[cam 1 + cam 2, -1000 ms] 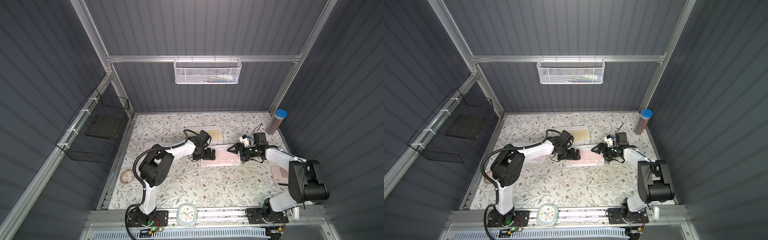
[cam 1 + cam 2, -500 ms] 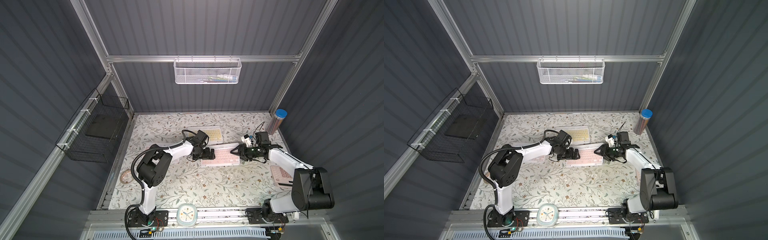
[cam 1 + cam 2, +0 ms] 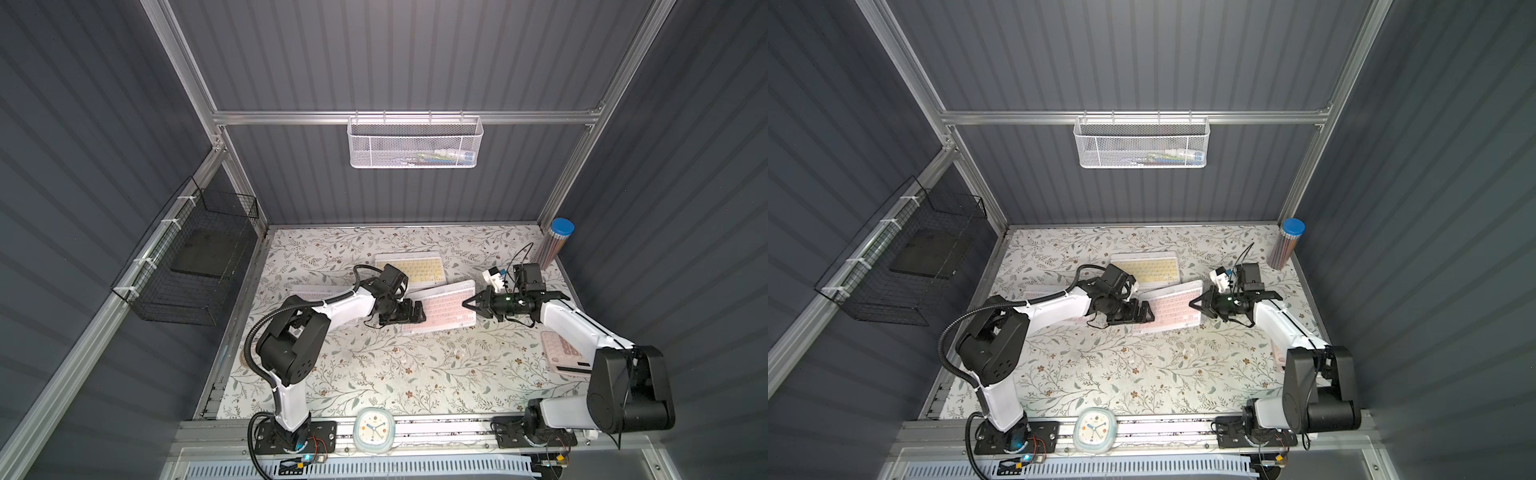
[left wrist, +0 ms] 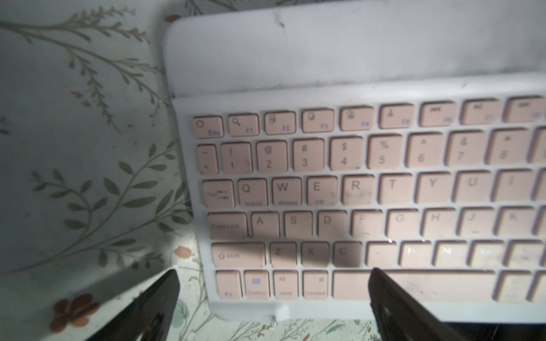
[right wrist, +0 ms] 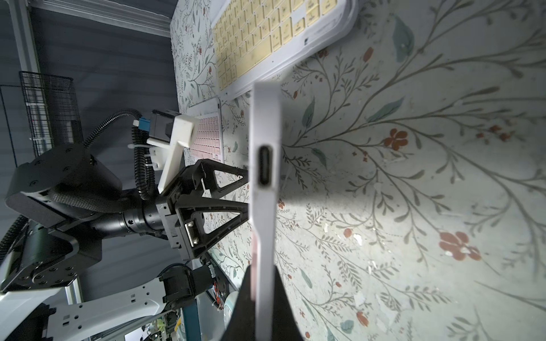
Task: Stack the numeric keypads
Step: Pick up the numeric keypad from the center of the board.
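Right gripper [image 3: 470, 304] clamps pink keypad [image 3: 444, 308] edge; left gripper [image 3: 420, 318] spread, opposite edge.

Both arms reach in low toward the middle, grippers pointing at each other. The left arm [image 3: 332, 309] has its elbow hunched up near the base and its forearm stretched out flat. The left gripper [image 3: 417, 318] has its jaws spread wide with nothing in them, parked at one end of the pink keypad [image 3: 444, 305]. The right arm [image 3: 573, 328] comes in from the opposite side, and the right gripper [image 3: 467, 303] is pinched tight on that keypad's thin edge.
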`<act>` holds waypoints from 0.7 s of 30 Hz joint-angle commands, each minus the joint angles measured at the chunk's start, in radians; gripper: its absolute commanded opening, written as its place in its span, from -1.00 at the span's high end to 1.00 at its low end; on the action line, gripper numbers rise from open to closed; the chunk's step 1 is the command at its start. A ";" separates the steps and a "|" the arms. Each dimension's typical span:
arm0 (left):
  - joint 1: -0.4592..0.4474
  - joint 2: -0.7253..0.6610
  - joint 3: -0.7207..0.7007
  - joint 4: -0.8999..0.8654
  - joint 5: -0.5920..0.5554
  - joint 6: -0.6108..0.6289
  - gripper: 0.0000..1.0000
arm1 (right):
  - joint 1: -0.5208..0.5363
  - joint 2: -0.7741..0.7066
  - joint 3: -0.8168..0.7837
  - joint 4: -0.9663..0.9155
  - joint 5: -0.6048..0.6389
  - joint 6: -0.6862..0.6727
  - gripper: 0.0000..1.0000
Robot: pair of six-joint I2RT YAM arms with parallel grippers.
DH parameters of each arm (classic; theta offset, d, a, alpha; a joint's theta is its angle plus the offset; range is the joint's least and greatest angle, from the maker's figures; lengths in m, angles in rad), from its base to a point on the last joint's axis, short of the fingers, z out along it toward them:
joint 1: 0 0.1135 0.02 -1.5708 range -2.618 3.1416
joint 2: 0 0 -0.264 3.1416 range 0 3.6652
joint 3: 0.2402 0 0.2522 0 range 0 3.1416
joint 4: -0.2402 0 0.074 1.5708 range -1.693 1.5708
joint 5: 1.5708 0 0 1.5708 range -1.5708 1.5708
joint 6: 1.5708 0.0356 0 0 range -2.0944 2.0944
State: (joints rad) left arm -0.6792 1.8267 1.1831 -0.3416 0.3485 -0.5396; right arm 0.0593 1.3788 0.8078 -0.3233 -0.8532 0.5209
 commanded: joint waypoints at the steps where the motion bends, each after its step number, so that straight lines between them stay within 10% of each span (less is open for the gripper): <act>1: 0.025 -0.075 -0.026 0.027 0.046 -0.031 -1.00 | 0.002 -0.041 -0.006 0.043 -0.077 0.036 1.00; 21: 0.150 -0.141 -0.036 0.159 0.182 -0.094 -0.99 | 0.017 0.084 0.137 0.291 -0.248 0.237 1.00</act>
State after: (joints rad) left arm -0.5331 1.6886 1.0992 -0.1932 0.4961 -0.6273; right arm 0.0658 1.4395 0.8925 -0.0994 -1.0328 0.7364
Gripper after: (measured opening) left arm 0.997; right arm 0.064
